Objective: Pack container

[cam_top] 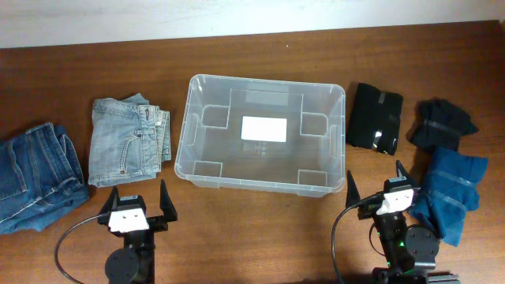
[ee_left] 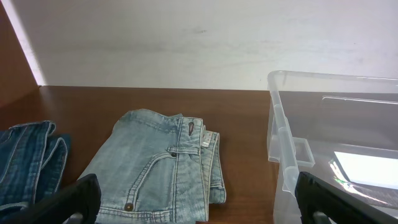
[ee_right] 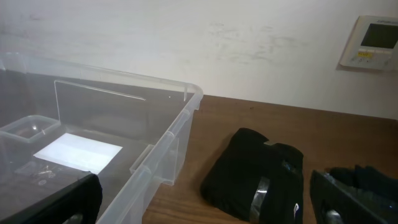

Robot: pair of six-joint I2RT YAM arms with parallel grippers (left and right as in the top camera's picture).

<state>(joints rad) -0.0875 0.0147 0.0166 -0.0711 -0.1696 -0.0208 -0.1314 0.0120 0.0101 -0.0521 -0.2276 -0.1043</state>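
The clear plastic container [cam_top: 338,126] stands at the table's middle, empty, with a white label on its base; it also shows in the left wrist view [ee_left: 283,149] and the right wrist view [ee_right: 168,140]. Folded light-blue jeans [cam_top: 122,142] [ee_left: 155,168] lie left of it. Darker jeans [cam_top: 35,173] [ee_left: 28,162] lie at the far left. A black folded garment [cam_top: 375,118] [ee_right: 258,171] lies right of the container, with a dark navy garment [cam_top: 442,125] and a blue garment [cam_top: 454,185] beyond. My left gripper [cam_top: 137,203] and right gripper [cam_top: 377,189] are open and empty near the front edge.
A white wall runs behind the table, with a thermostat panel [ee_right: 373,40] on it. Black cables loop by both arm bases. Bare wood lies between the grippers, in front of the container.
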